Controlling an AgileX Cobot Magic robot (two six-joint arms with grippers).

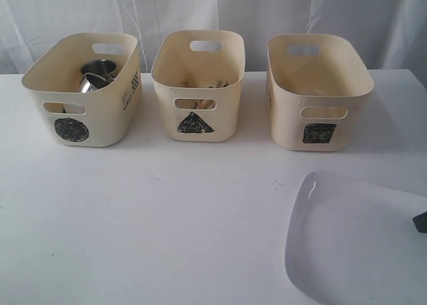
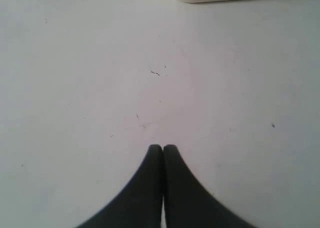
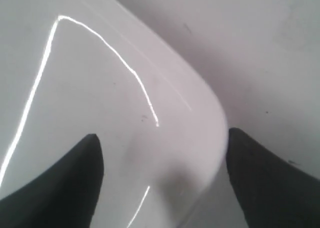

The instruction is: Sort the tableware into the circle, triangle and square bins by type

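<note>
Plate (image 1: 353,251) | right fingers (image 3: 65,183) spread astride rim, wrist view only | left fingers (image 2: 145,188) pressed together

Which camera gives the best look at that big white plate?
The exterior view: the plate lies on the table, much of its outline showing. The right wrist view shows only one corner, close up. The left wrist view misses it.

The left gripper (image 2: 162,148) ends in two matte black fingers (image 2: 145,188), smooth and curved, each narrowing to a rounded tip. The right gripper (image 3: 162,133) shows the same dark, plain fingers (image 3: 260,178), broad-based and tapering bluntly.
</note>
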